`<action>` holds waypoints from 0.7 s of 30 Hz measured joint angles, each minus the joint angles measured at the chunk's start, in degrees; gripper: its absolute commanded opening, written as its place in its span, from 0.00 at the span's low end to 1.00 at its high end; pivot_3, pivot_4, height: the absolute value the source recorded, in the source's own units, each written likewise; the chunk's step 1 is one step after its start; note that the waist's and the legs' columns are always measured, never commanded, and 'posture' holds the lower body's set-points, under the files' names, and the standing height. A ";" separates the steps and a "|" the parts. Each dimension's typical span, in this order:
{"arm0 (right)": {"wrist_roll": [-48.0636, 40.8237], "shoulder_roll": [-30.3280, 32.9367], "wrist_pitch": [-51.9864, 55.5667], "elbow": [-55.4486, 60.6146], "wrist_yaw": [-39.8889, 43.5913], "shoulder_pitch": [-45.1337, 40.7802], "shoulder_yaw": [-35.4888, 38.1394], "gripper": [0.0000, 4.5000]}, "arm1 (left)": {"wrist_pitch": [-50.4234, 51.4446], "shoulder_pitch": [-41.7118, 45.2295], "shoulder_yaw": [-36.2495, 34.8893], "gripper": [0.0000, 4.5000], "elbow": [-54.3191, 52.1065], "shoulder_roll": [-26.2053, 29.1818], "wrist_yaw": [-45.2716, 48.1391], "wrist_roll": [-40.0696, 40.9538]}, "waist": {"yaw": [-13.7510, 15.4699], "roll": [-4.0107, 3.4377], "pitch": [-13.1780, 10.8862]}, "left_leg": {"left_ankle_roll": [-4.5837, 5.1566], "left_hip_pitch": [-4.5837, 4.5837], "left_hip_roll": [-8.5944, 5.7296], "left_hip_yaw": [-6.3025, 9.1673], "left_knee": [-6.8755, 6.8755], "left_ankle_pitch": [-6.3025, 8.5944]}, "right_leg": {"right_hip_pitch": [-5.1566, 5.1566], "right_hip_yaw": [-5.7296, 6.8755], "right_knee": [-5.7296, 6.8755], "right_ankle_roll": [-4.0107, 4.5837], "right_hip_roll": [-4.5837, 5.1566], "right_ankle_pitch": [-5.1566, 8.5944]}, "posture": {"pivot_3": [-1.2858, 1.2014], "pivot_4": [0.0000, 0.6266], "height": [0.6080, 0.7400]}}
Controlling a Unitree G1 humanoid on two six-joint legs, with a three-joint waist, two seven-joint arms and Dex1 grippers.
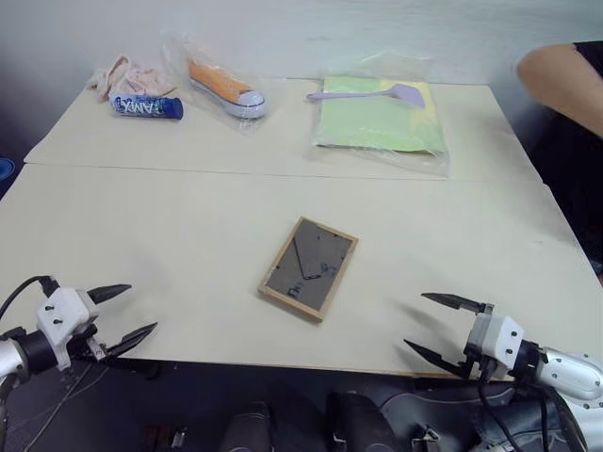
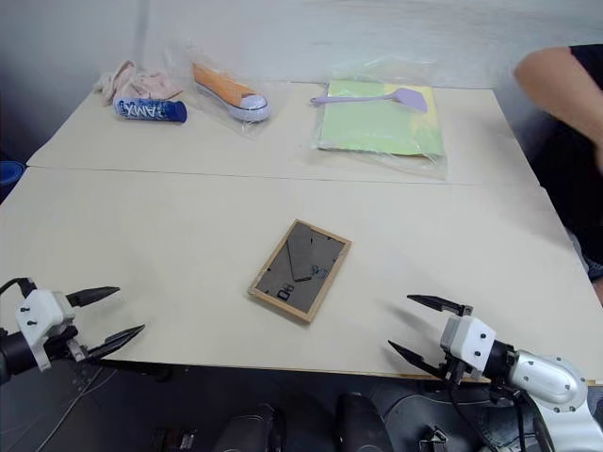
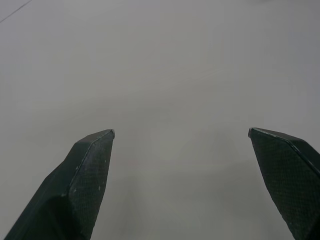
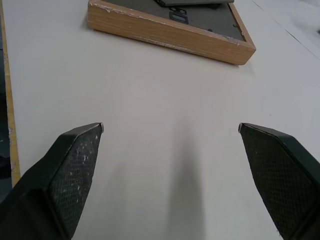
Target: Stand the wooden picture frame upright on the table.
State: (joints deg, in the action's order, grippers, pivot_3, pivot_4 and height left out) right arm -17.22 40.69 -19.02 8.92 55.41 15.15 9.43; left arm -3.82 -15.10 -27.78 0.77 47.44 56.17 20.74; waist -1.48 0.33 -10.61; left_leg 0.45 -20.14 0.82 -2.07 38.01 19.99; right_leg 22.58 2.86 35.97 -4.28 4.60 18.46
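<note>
Both grippers, left (image 1: 122, 313) and right (image 1: 435, 326), were found spread apart, empty. The wooden picture frame (image 1: 309, 267) lay back-up at centre; judged light, rigid, best gripped by its edges.

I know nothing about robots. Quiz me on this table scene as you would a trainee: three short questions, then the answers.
1. True or false: the wooden picture frame lies flat, dark back up.
2. Which claw is closer to the frame: A) left claw B) right claw
3. What lies on the green-yellow packet?

Key: 1 true. 2 B. 3 a lilac spatula.
</note>
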 measured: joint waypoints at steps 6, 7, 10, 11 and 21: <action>-1.46 -1.42 6.99 3.71 -2.11 -1.73 -2.29 0.91 | 8.02 1.18 1.80 0.96 -4.82 -0.02 0.08 2.86 | -0.12 0.00 0.00 | -0.02 0.02 0.00 0.00 0.04 -0.01 | -0.01 -0.01 0.07 -0.01 0.01 -0.01 | 0.52 0.24 1.00; -1.95 -2.22 9.64 4.94 -3.03 -3.36 -3.29 0.87 | 10.55 4.21 3.73 0.92 -5.91 -0.31 -0.86 3.34 | -0.03 0.00 0.00 | -0.01 0.04 0.00 0.02 0.04 -0.02 | -0.02 0.00 0.11 0.01 0.00 -0.02 | 0.52 0.24 1.00; -1.53 -3.87 14.47 7.27 -5.79 -9.24 -6.69 0.64 | 15.71 13.65 9.52 0.73 -8.61 -1.77 -4.56 3.19 | 0.42 -0.01 0.01 | -0.20 0.00 -0.02 0.07 0.08 -0.12 | 0.00 0.07 0.13 0.02 -0.01 -0.05 | 0.52 0.24 1.00; -0.41 -4.15 15.87 7.33 -6.68 -10.36 -7.37 0.56 | 17.13 17.60 11.86 0.66 -8.36 -2.67 -5.84 2.13 | 0.66 -0.03 0.03 | -0.22 -0.01 -0.04 0.07 0.07 -0.14 | 0.00 0.08 0.13 0.01 -0.01 -0.05 | 0.52 0.24 1.00; 9.68 -7.56 24.92 4.32 -11.94 -19.04 -16.99 0.00 | 16.77 36.27 31.71 0.11 4.75 -13.09 -9.13 -10.34 | 1.34 -0.03 0.09 | -0.13 -0.23 -0.07 -0.25 0.36 -0.12 | 0.22 0.10 0.45 -0.08 -0.16 -0.07 | 0.52 0.24 1.00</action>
State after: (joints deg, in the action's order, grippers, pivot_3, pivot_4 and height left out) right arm -7.54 33.12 5.90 13.24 43.47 -3.89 -7.56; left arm 12.95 21.17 3.93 5.52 34.35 47.04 10.40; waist -0.14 0.30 -10.52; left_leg 0.32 -20.38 0.75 -2.32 38.37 19.86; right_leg 22.80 2.96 36.41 -4.36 4.44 18.39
